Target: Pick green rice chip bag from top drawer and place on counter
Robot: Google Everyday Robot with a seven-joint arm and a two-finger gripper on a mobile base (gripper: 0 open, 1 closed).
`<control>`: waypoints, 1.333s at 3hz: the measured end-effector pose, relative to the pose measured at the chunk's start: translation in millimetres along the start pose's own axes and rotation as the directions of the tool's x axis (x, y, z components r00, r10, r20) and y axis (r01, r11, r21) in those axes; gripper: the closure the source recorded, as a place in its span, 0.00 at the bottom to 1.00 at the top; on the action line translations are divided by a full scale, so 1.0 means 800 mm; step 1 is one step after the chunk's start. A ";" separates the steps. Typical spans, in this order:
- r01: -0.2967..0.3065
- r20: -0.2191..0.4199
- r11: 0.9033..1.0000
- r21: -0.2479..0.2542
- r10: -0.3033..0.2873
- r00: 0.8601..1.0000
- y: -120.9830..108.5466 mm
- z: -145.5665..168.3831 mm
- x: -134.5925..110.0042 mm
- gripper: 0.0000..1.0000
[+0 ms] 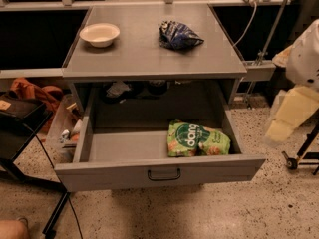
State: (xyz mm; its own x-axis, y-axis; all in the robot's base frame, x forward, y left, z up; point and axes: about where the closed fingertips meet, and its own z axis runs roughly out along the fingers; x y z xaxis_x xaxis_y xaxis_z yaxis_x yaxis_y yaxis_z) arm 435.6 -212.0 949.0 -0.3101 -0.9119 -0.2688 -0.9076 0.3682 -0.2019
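The green rice chip bag (198, 139) lies flat in the right front part of the open top drawer (159, 173), which is pulled out of the grey cabinet. The counter (149, 54) is the cabinet's flat grey top, above the drawer. My gripper (291, 116) shows as a pale yellowish shape below the white arm (306, 59) at the right edge. It hangs off to the right of the cabinet, apart from the drawer and the bag, and holds nothing that I can see.
A white bowl (99, 34) stands at the counter's back left and a dark blue snack bag (178, 35) at its back right. A black stand (25, 128) and clutter sit left of the cabinet. A wheeled base (299, 158) stands on the right.
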 end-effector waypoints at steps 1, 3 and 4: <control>-0.147 0.037 0.988 -0.039 0.148 0.988 0.011 0.077 0.000 0.00; -0.370 0.103 0.928 -0.039 0.372 0.922 -0.021 0.215 -0.002 0.00; -0.467 0.108 0.884 -0.024 0.466 0.878 -0.049 0.259 -0.002 0.00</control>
State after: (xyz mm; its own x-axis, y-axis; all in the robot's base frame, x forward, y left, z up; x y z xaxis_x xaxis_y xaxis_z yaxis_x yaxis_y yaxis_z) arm 530.4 -187.1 762.5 -0.6650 -0.6094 -0.4318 -0.6645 0.7467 -0.0304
